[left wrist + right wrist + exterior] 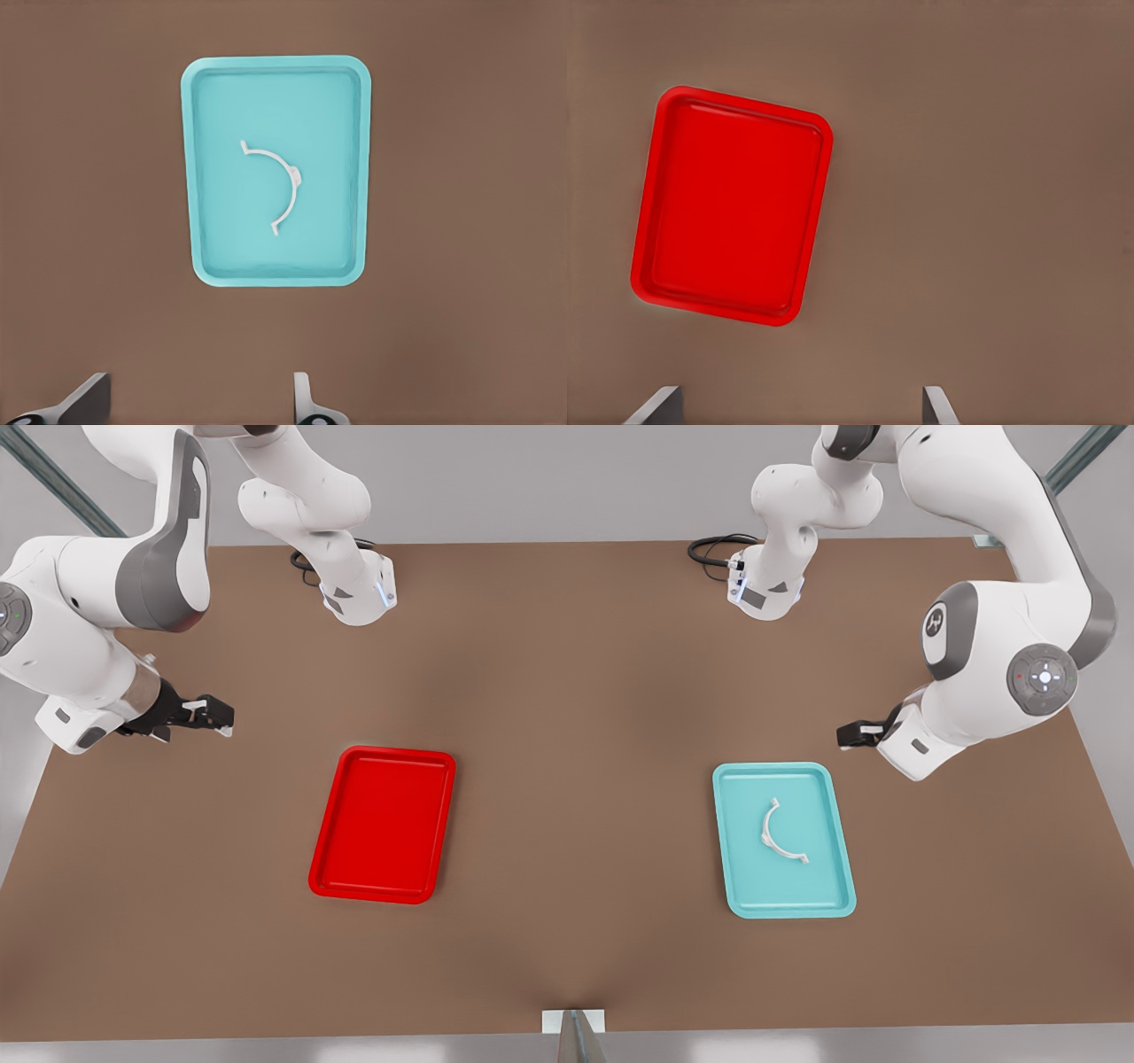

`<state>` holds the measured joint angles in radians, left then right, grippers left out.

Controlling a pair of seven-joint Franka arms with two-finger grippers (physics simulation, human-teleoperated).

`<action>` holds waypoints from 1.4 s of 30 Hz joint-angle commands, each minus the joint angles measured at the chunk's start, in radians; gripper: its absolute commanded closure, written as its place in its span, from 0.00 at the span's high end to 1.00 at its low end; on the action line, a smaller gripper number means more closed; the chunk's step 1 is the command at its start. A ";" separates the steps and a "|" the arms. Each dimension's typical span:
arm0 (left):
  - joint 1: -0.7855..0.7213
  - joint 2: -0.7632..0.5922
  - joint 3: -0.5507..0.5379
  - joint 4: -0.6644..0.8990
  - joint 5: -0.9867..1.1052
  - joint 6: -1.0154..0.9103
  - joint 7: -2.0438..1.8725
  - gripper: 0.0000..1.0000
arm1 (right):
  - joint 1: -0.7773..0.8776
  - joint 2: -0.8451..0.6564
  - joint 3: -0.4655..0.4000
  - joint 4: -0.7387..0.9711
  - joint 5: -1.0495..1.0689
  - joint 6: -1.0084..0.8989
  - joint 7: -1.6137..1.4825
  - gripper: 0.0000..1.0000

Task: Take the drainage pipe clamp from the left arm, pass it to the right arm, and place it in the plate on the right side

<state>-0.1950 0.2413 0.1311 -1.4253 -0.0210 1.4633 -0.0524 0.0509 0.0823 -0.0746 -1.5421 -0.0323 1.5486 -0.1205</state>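
The drainage pipe clamp (778, 831) (285, 181), a thin white C-shaped arc, lies flat inside a teal tray (815, 868) (230, 239) on the front view's right. My left gripper (846, 735) (199, 390) hovers open above the table just behind and to the side of that tray, holding nothing. The red plate (381, 824) (731, 212) sits bare on the front view's left. Well off to the plate's far side, my right gripper (221, 716) (802, 398) is open with nothing in it.
Brown table (567, 691) carries both trays, with a wide gap between them. The two arm bases (354, 593) (766, 589) stand at the back edge with black cables. A metal post (574, 1036) rises at the front edge.
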 commanded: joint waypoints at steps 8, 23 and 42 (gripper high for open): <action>-0.047 0.254 0.010 -0.070 -0.004 0.291 -0.460 1.00 | 0.000 -0.001 -0.001 0.000 0.002 0.004 -0.025 1.00; -0.012 0.458 0.007 -0.165 -0.004 0.796 -1.317 1.00 | 0.000 0.002 -0.001 -0.007 0.003 -0.001 -0.028 1.00; 0.032 0.503 -0.047 -0.253 -0.005 0.940 -1.310 0.78 | 0.000 0.004 -0.001 -0.015 0.015 -0.004 -0.028 1.00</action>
<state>-0.1628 0.7458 0.0841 -1.6777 -0.0251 2.3714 -1.1369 0.0514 0.0869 -0.0746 -1.5559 -0.0177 1.5455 -0.1454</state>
